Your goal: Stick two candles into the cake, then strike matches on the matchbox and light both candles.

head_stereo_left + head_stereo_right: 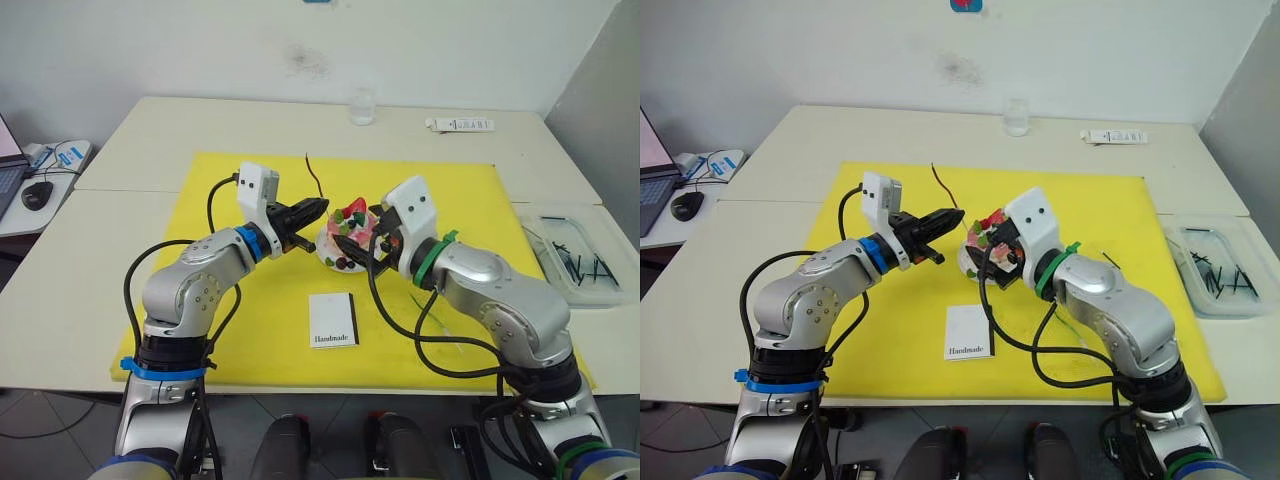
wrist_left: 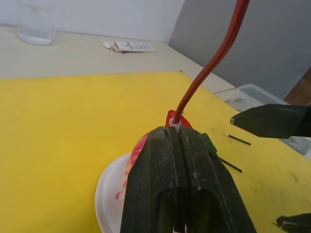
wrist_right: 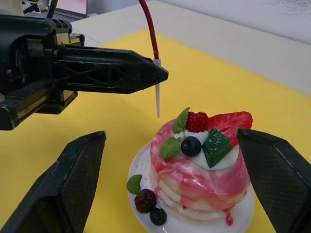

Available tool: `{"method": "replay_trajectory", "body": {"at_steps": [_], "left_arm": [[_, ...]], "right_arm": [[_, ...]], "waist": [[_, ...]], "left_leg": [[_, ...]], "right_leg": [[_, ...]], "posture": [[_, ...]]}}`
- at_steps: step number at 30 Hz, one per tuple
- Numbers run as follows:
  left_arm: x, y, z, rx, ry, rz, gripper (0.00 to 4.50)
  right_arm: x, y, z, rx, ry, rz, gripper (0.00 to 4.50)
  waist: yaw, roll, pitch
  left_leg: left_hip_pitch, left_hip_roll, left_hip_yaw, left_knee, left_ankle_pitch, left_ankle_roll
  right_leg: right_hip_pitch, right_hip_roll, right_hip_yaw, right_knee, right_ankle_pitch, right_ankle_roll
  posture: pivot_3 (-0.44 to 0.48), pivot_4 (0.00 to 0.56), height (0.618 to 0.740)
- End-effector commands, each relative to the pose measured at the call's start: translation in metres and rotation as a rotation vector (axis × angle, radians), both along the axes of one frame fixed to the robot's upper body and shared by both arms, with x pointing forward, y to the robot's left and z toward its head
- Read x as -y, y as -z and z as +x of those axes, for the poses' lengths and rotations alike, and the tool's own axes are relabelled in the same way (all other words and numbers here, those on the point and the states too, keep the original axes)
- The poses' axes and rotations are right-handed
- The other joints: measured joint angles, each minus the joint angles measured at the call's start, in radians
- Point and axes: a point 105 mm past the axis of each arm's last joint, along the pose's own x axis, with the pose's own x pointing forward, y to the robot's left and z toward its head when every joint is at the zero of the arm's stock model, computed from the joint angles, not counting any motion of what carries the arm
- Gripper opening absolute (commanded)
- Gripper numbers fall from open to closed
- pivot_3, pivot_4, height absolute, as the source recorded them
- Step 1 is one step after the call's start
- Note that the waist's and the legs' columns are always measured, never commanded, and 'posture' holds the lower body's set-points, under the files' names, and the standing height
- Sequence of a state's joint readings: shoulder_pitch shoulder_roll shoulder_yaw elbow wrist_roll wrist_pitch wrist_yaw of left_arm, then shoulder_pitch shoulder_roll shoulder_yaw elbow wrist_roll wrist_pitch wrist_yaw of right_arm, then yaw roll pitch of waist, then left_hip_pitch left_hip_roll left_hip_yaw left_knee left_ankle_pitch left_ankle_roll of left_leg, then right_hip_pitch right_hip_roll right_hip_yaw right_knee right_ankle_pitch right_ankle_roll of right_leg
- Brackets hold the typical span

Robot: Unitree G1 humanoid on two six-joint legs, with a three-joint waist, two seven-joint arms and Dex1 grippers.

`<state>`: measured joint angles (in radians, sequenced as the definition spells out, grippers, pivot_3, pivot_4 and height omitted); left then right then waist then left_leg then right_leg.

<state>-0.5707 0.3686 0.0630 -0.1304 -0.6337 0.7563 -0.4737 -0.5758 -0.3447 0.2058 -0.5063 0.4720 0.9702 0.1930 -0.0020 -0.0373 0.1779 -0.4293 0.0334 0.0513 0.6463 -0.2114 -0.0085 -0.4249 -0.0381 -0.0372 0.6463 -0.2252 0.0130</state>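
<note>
My left gripper (image 1: 318,208) is shut on the red candle (image 3: 150,29), a thin wavy stick rising from its fingertips. The candle's white end (image 3: 158,99) points down, just above and beside the cake (image 3: 201,165), without touching it. The pink-and-white cake carries a strawberry, berries and green bits and sits on a white plate (image 3: 141,204) in the middle of the yellow mat (image 1: 250,330). My right gripper (image 3: 171,135) is open, one finger on each side of the cake. The white matchbox (image 1: 333,320) lies in front of the cake. Two dark matches (image 2: 238,139) lie on the mat beyond it.
A clear glass (image 1: 362,105) and a white tube (image 1: 460,125) stand on the far side of the table. A clear tray (image 1: 575,258) with several dark sticks is at the right edge. A laptop and mouse (image 1: 37,193) sit on a side table at the left.
</note>
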Motion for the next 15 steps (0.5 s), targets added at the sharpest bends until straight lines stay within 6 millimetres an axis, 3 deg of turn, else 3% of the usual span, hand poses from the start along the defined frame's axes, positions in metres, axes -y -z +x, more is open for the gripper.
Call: {"method": "replay_trajectory", "body": {"at_steps": [1, 15], "left_arm": [[0.0051, -0.0063, -0.0041, 0.054, 0.019, 0.015, 0.0], [0.0097, -0.0028, 0.0006, 0.078, 0.021, 0.03, 0.0]], "right_arm": [[0.0031, -0.0148, -0.003, 0.059, 0.019, 0.025, 4.46], [0.0033, -0.0152, -0.0059, 0.054, 0.03, 0.024, 4.46]], "waist": [[0.0, 0.0, 0.0], [0.0, 0.0, 0.0]], "left_leg": [[0.0, 0.0, 0.0, 0.0, 0.0, 0.0], [0.0, 0.0, 0.0, 0.0, 0.0, 0.0]], "right_leg": [[0.0, 0.0, 0.0, 0.0, 0.0, 0.0], [0.0, 0.0, 0.0, 0.0, 0.0, 0.0]], "posture": [[0.0, 0.15, 0.74], [0.0, 0.15, 0.74]]}}
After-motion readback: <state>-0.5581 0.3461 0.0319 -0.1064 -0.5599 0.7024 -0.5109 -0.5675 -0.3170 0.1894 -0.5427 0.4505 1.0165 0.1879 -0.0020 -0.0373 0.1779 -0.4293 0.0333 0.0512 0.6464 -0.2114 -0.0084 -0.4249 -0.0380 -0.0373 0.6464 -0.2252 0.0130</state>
